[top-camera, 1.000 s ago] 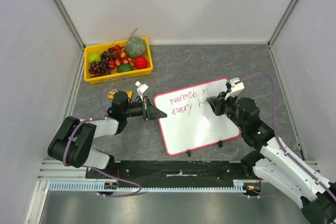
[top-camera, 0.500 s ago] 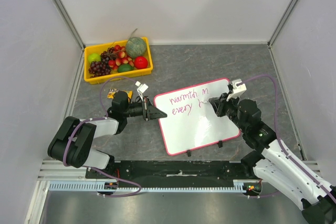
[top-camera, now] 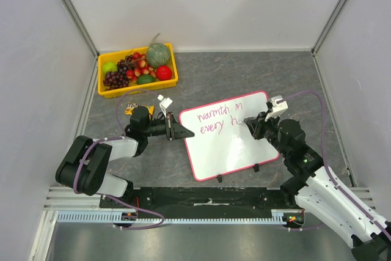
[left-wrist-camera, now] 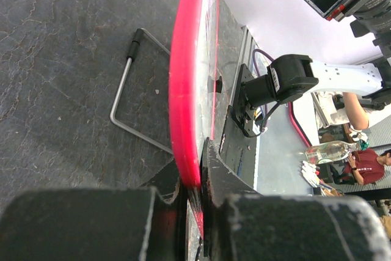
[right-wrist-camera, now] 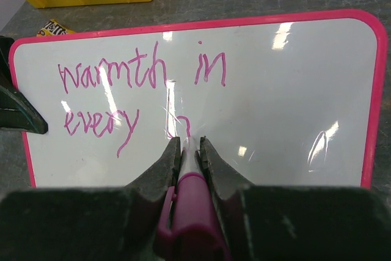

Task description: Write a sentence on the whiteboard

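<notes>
My right gripper (right-wrist-camera: 188, 146) is clamped on the marker (right-wrist-camera: 190, 203), tip on the whiteboard (right-wrist-camera: 287, 108). In the last second the "h" after "every" got finished, so the sentence (right-wrist-camera: 140, 74) needs only "ug." My left gripper (left-wrist-camera: 195, 178) pinches the board's left rim, steadying it mid-table. Fruit tray (top-camera: 122, 93) sits beyond.

whiteboard (right-wrist-camera: 293, 90): magenta sentence (right-wrist-camera: 113, 76) reads "warmth in every h"
</notes>
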Motion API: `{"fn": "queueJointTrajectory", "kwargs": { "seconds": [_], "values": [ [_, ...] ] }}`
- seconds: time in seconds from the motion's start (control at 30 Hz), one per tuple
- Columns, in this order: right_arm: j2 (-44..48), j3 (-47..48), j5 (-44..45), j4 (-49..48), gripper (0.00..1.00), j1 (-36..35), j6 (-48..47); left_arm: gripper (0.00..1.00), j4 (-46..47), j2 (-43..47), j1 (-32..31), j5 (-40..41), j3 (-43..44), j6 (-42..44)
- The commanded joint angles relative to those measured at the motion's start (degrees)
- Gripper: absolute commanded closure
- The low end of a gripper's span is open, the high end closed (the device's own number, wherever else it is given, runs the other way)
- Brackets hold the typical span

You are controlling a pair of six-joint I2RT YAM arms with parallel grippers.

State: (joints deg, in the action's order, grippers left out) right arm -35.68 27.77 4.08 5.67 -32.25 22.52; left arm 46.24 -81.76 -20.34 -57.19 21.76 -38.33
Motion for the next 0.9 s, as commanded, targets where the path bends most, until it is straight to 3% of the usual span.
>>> {"fn": "queueJointTrajectory", "kwargs": {
  "seconds": [0.0,0.33,0.87],
  "values": [
    [-0.3,0.4,-0.7,1.8,1.00,0.2,-0.2,0.98,-2.4,-1.7,-1.0,1.4,-1.0,12.6],
    [0.6,6.1,-2.8,0.2,1.00,0.3,-0.9,0.98,-2.4,-1.7,-0.8,1.4,-1.0,12.6],
    [-4.5,6.2,3.7,-3.8,1.00,0.2,-2.0,0.98,-2.5,-1.7,-1.0,1.3,-1.1,12.6]
  ]
}}
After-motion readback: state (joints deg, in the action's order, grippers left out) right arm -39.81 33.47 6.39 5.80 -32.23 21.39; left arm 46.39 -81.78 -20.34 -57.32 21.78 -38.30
